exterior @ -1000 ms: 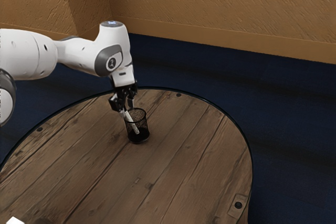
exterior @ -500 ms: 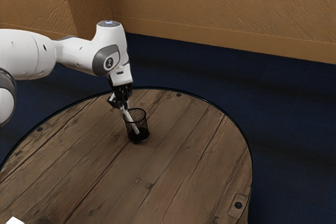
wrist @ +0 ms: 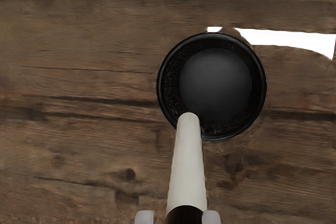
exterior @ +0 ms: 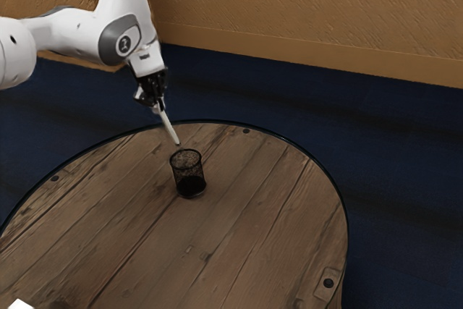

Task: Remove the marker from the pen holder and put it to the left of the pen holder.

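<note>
While the white marker (exterior: 169, 127) leaned inside the black mesh pen holder (exterior: 189, 175) half a second ago, it now slants in the air above it, clasped by the raised two-finger gripper (exterior: 157, 106). One marker, one pen holder, one round wooden table (exterior: 253, 251). The marker's gripped end is partly hidden; a white object (exterior: 20, 305) is cut off at the exterior view's lower left.

Below the black two-finger gripper (exterior: 158, 106), a round black mesh pen holder (exterior: 189, 171) stands upright, the nearest obstacle. The slim white marker (exterior: 168, 127) slants down toward its rim; their clearance is hard to judge. Bare brown wooden tabletop (exterior: 253, 215) around the holder leaves passing room.
</note>
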You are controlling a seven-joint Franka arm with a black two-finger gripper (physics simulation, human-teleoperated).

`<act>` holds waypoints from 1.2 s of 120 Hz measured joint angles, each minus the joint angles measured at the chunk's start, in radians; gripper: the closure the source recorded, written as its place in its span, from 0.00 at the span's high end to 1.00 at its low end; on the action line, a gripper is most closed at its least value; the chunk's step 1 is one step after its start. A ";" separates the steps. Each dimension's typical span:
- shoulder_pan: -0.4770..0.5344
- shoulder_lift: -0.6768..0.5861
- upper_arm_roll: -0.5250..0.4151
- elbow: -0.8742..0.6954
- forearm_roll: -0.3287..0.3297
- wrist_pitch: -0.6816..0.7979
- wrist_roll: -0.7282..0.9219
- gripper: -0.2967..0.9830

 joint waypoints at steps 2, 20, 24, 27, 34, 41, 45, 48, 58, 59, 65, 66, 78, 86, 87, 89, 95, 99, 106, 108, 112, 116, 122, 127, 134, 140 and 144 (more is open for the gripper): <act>-0.001 -0.018 0.004 0.000 0.000 -0.005 0.000 0.16; 0.059 -0.060 0.068 0.012 -0.001 -0.044 0.013 0.15; 0.076 -0.056 0.087 0.012 -0.003 -0.049 0.017 0.15; 0.088 -0.045 0.096 0.011 -0.006 -0.052 0.022 0.15; 0.130 -0.008 0.105 0.011 -0.042 -0.059 0.038 0.15; 0.163 0.033 0.109 0.010 -0.107 -0.063 0.063 0.15; 0.173 0.053 0.109 0.008 -0.146 -0.067 0.078 0.15; 0.182 0.068 0.109 0.008 -0.173 -0.070 0.089 0.15; 0.212 0.118 0.109 0.009 -0.256 -0.082 0.126 0.15; 0.214 0.123 0.109 0.009 -0.263 -0.083 0.129 0.15; 0.228 0.151 0.109 0.009 -0.305 -0.089 0.151 0.15; 0.230 0.156 0.109 0.009 -0.312 -0.089 0.154 0.15; 0.243 0.186 0.109 0.009 -0.367 -0.097 0.195 0.15; 0.245 0.195 0.109 0.009 -0.389 -0.100 0.219 0.15; 0.245 0.196 0.109 0.009 -0.391 -0.101 0.221 0.15; 0.245 0.197 0.109 0.009 -0.394 -0.101 0.227 0.17; 0.246 0.200 0.109 0.009 -0.401 -0.107 0.246 0.26; 0.246 0.203 0.109 0.009 -0.405 -0.112 0.258 0.32; 0.246 0.205 0.109 0.008 -0.409 -0.118 0.278 0.42; 0.246 0.205 0.109 0.008 -0.409 -0.119 0.283 0.45; 0.241 0.193 0.104 0.006 -0.410 -0.123 0.293 0.49; 0.233 0.175 0.091 0.005 -0.408 -0.127 0.301 0.53; 0.213 0.106 0.072 -0.011 -0.392 -0.139 0.306 0.58; 0.147 0.008 0.065 -0.023 -0.312 -0.173 0.276 0.61; 0.060 -0.115 0.054 -0.030 -0.242 -0.237 0.205 0.65; -0.021 -0.242 0.047 -0.031 -0.172 -0.301 0.134 0.68; -0.073 -0.287 0.037 -0.029 -0.135 -0.341 0.091 0.69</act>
